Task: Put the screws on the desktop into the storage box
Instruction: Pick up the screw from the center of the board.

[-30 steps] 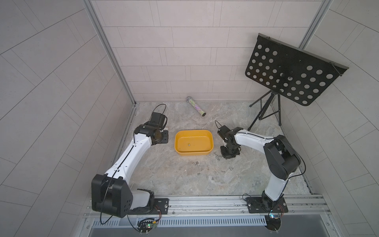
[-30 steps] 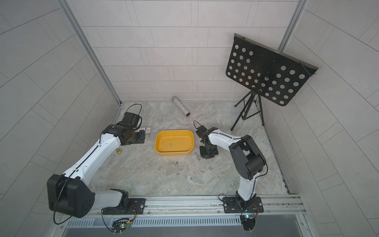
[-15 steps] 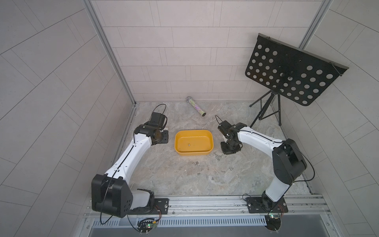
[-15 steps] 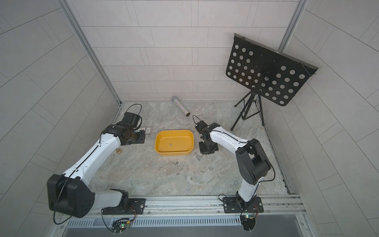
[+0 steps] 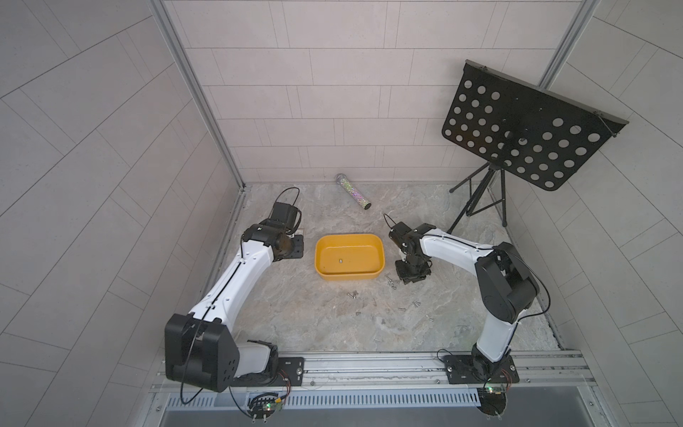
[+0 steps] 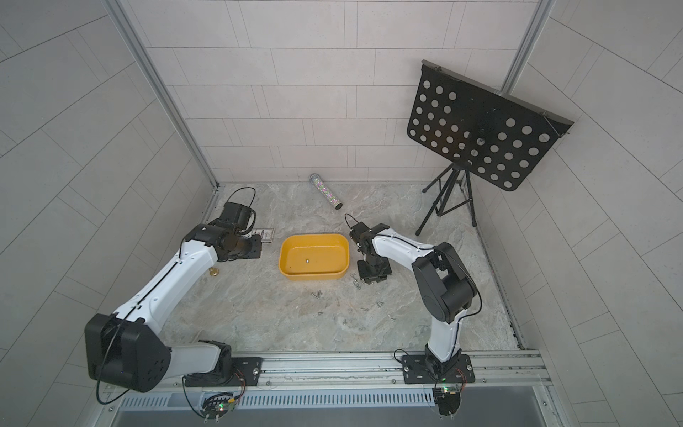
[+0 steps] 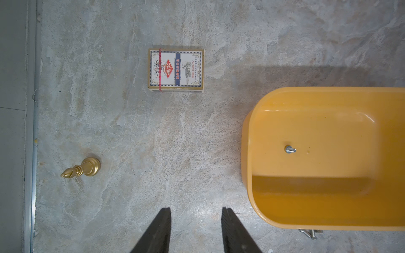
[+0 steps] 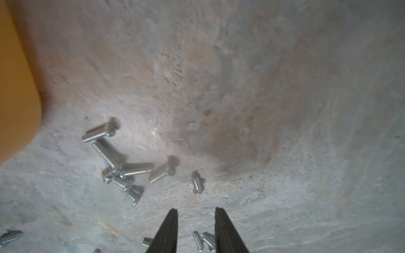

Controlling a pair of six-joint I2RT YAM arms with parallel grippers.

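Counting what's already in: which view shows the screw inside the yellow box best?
The left wrist view: the screw lies large and sharp on the storage box floor. Both top views show only a speck; the right wrist view misses it.

A robot lab booth: tiled walls (image 5: pixel 332 111), marble-patterned desktop (image 5: pixel 314 325), left arm (image 5: pixel 236 281) and right arm (image 5: pixel 454 247) bolted to a rail (image 5: pixel 369 364).

Even light; storage box (image 7: pixel 328 92) casts soft shadow; right wrist view blurred.

White-shelled arms (image 5: pixel 236 281) with black joints (image 5: pixel 506 292), thin black cables (image 5: pixel 292 188) and black tapered fingers (image 7: pixel 157 230).
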